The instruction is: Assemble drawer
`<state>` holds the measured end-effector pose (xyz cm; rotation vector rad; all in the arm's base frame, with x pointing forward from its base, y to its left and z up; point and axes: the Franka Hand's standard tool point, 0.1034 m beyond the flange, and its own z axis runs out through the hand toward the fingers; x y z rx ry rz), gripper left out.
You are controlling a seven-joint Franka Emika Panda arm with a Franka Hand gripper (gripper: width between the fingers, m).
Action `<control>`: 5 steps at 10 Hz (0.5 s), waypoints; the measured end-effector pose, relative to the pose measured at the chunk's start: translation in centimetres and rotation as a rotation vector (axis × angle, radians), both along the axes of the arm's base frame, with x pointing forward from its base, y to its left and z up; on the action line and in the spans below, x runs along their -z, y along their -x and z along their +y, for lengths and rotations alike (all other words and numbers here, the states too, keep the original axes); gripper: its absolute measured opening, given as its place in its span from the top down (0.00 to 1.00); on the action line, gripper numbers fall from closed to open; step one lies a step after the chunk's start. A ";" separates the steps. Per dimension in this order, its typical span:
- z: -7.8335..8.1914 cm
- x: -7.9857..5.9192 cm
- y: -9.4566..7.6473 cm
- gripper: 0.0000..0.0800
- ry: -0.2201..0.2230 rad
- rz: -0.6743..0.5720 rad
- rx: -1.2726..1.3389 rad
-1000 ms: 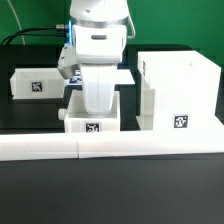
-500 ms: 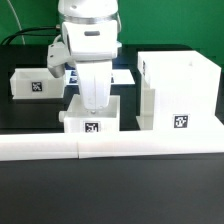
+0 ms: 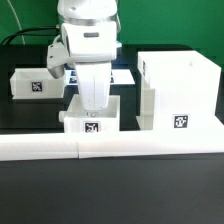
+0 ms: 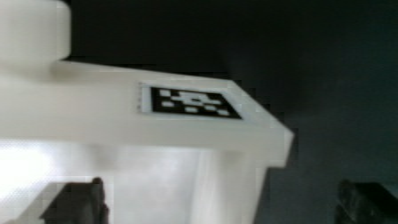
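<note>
The drawer's large white casing stands at the exterior view's right, with a tag low on its front. One small white tray sits in the middle and a second tray at the left. My gripper is lowered at the middle tray's open top. In the wrist view the gripper is open. One fingertip is over the white tray and the other is over the dark table, with the tray's tagged wall ahead. The fingers hold nothing.
Long low white L-shaped bars run across the front of the table, just before the middle tray and the casing. A strip of the marker board shows behind the arm. A black cable lies at the back left.
The arm has shifted a little to the exterior view's left over the middle tray during the last second, then held still. The middle tray has settled slightly; the left tray and casing have not moved.
</note>
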<state>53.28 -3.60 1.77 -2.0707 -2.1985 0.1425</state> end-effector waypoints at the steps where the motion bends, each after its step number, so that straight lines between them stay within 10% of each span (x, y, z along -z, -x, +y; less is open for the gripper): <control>1: -0.3 0.2 0.3 0.19 0.001 0.003 0.006; 5: -0.2 0.2 0.3 0.19 0.000 0.004 0.004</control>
